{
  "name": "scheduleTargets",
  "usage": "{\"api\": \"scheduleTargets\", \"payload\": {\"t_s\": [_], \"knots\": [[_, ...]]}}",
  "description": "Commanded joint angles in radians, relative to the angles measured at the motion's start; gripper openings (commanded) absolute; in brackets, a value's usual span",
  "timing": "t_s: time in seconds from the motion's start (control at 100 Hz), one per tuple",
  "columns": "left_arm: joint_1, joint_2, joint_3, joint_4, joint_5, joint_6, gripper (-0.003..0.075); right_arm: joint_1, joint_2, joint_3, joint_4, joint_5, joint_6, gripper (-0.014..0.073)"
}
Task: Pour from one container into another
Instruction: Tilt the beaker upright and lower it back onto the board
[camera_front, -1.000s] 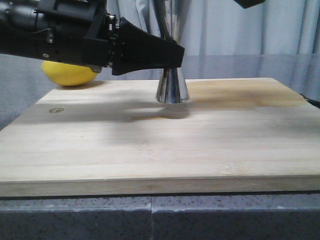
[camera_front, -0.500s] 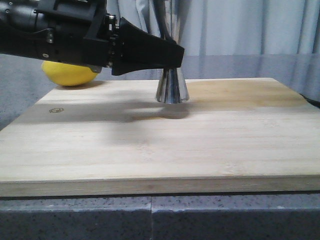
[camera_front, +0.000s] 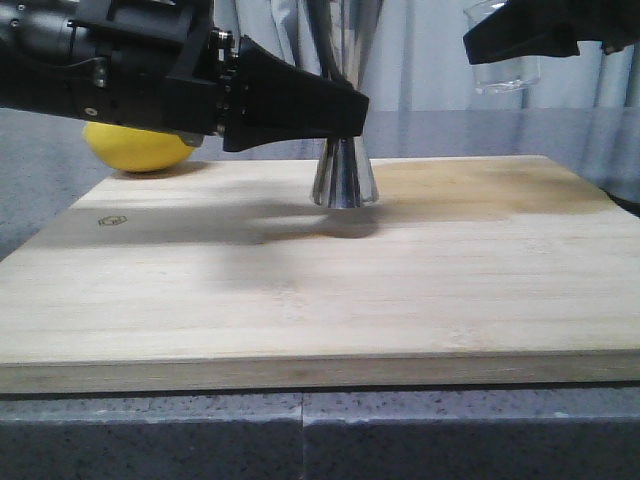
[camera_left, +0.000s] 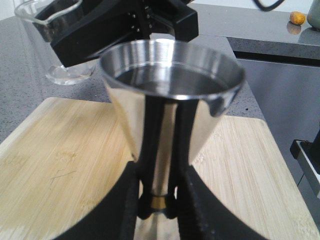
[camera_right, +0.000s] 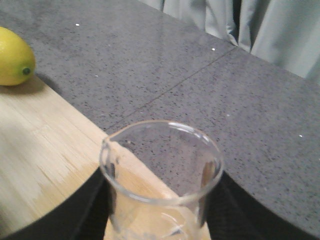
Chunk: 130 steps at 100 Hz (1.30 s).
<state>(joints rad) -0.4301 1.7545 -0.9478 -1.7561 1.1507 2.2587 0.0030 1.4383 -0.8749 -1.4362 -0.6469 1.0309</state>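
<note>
The steel hourglass jigger (camera_front: 343, 180) stands on the wooden board (camera_front: 300, 300), its gold waist band (camera_left: 159, 201) showing between black fingers. My left gripper (camera_front: 350, 108) reaches in from the left and is shut on that waist; the left wrist view has it (camera_left: 158, 202) under the wide cup (camera_left: 170, 95). The clear glass beaker (camera_front: 508, 74) hangs upright, high and to the right of the jigger, with my right gripper (camera_front: 510, 38) shut on it. In the right wrist view the beaker (camera_right: 160, 175) fills the space between the fingers (camera_right: 90, 210). The beaker (camera_left: 55, 50) also shows beyond the jigger.
A yellow lemon (camera_front: 140, 148) lies on the board's far left corner, seen too as the lemon (camera_right: 12, 62). Grey stone counter (camera_right: 200, 75) surrounds the board, with curtains behind. A small orange thing (camera_left: 297, 18) sits far off on the counter.
The right gripper with the beaker has come down into the upper right of the front view. The left gripper and the jigger have not moved.
</note>
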Motion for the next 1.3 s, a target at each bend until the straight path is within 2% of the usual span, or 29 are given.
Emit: {"api": "scheduleTargets", "payload": {"t_s": [0.0, 0.6, 0.9, 1.29], "knots": [[-0.011, -0.040, -0.029, -0.061, 0.118, -0.007, 0.0008, -0.020, -0.006, -0.034, 0.083, -0.138, -0.064, 0.0196], [-0.011, -0.040, -0.029, -0.061, 0.118, -0.007, 0.0008, -0.020, 0.130, -0.030, 0.124, -0.245, -0.201, 0.0196], [-0.011, -0.040, -0.029, -0.061, 0.118, -0.007, 0.0008, -0.020, 0.190, 0.041, 0.259, -0.340, -0.344, 0.0196], [-0.011, -0.040, -0.029, -0.061, 0.118, -0.023, 0.0008, -0.020, 0.216, 0.058, 0.297, -0.375, -0.416, 0.0196]]}}
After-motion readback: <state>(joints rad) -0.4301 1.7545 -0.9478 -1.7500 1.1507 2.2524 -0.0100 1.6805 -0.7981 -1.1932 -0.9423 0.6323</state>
